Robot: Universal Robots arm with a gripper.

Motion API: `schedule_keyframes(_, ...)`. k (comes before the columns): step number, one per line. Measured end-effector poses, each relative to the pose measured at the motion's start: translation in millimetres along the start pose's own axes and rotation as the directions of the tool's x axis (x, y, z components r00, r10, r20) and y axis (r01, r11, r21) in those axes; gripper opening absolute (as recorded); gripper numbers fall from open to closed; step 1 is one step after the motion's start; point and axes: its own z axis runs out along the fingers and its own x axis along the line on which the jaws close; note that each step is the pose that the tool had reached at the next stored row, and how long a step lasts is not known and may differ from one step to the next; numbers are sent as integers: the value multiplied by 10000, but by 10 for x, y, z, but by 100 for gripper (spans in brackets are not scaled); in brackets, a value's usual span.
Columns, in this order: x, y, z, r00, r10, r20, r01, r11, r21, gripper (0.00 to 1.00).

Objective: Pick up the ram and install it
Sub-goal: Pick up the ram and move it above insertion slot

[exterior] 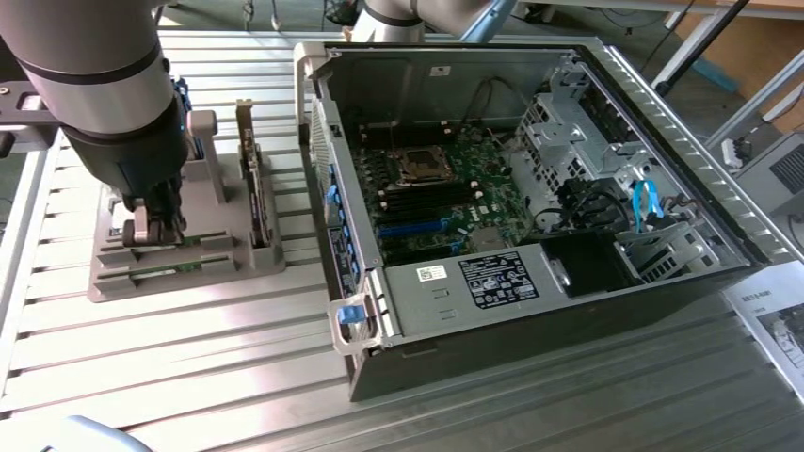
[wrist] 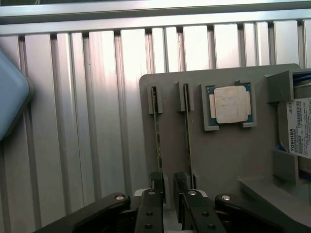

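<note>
The ram [wrist: 156, 136] stands on edge in a slot of the gray holder [wrist: 233, 160], just ahead of the gripper [wrist: 168, 182]. Its jaws stand apart and, it seems, clamp nothing. A second stick [wrist: 187, 136] fills the neighbouring slot, and a processor chip [wrist: 231, 104] lies in a recess further ahead. The fingers hide the near ends of both sticks.

Ribbed metal table [exterior: 188, 367] carries grey fixture [exterior: 138, 280]; open PC case [exterior: 528, 350]

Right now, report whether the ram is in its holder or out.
In. A ram stick and a second ram stick stand on edge in the gray holder's slots, the tool at their ends.
</note>
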Motion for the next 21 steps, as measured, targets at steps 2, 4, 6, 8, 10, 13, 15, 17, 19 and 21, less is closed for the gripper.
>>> schedule_keyframes(2, 1, -1, 23, 10000, 0, 0, 0, 10000, 0, 24)
schedule_keyframes(4, 1, -2, 45, 10000, 0, 0, 0, 10000, 0, 24)
schedule_keyframes(6, 2, -2, 67, 10000, 0, 0, 0, 10000, 0, 24)
schedule_keyframes(8, 2, -3, 89, 10000, 0, 0, 0, 10000, 0, 24)
schedule_keyframes(10, 3, -4, 108, 10000, 0, 0, 0, 10000, 0, 24)
schedule_keyframes(13, 4, -5, 138, 10000, 0, 0, 0, 10000, 0, 24)
schedule_keyframes(15, 7, -9, 259, 10000, 0, 0, 0, 10000, 0, 24)
schedule_keyframes(17, 8, -10, 297, 10000, 1, 0, -1, 10000, 0, 24)
schedule_keyframes(19, 30, -13, 322, 10000, 0, 2, 0, 10000, 0, 24)
schedule_keyframes(21, 32, -16, 414, 10000, 0, 2, 0, 10000, 0, 24)
